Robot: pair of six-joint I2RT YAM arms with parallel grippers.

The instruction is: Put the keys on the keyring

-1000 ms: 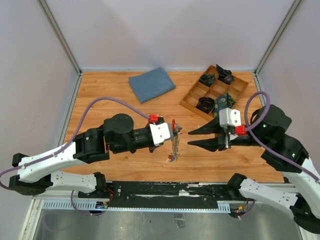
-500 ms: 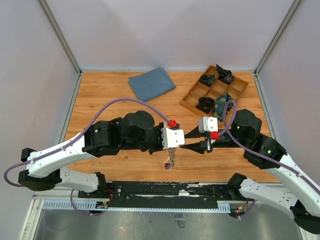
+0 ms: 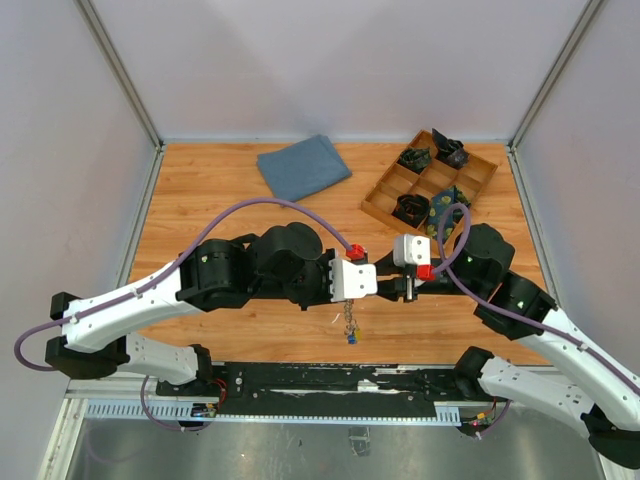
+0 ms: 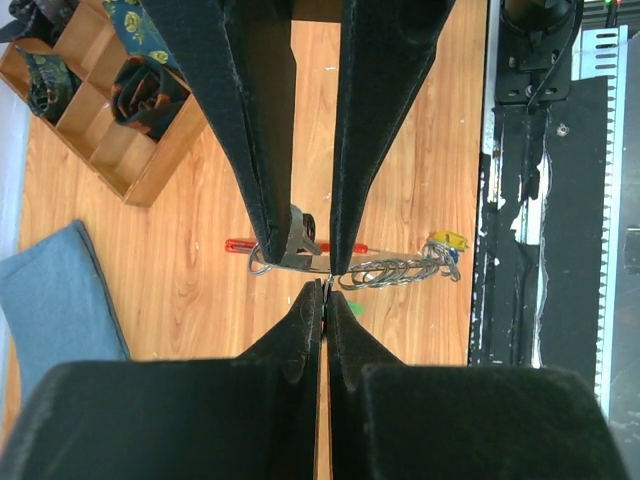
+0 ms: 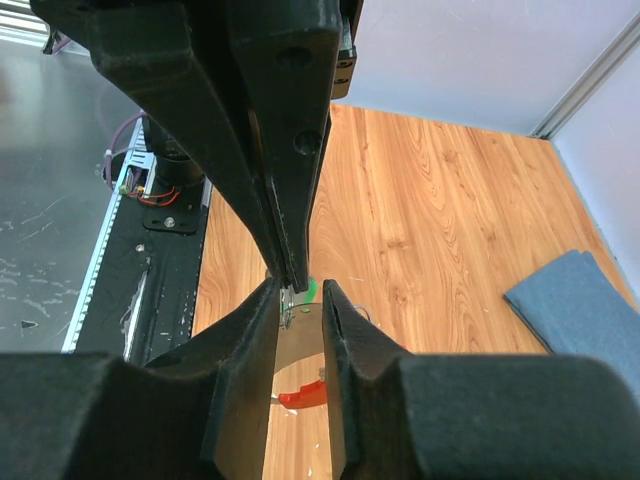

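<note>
My left gripper [image 4: 326, 290] is shut, pinching the spot where the red keyring [image 4: 240, 244] meets the bunch of silver keys [image 4: 405, 270]. The keys, with yellow and blue ends, hang below the meeting grippers [image 3: 350, 322]. My right gripper [image 5: 300, 290] faces the left one tip to tip, its jaws a narrow gap apart. They straddle the left fingertips and a metal ring [image 5: 290, 305] without clamping anything. A piece of the red keyring [image 5: 305, 395] shows low between the right fingers.
A wooden compartment tray [image 3: 490, 170] holding rolled dark items stands at the back right. A folded blue cloth [image 3: 303, 168] lies at the back centre. The black base rail [image 3: 330, 380] runs along the near edge, just below the hanging keys.
The two arms have come together from well apart until their fingertips meet. The right jaws have narrowed round the left fingertips. The keys have travelled down with the left gripper.
</note>
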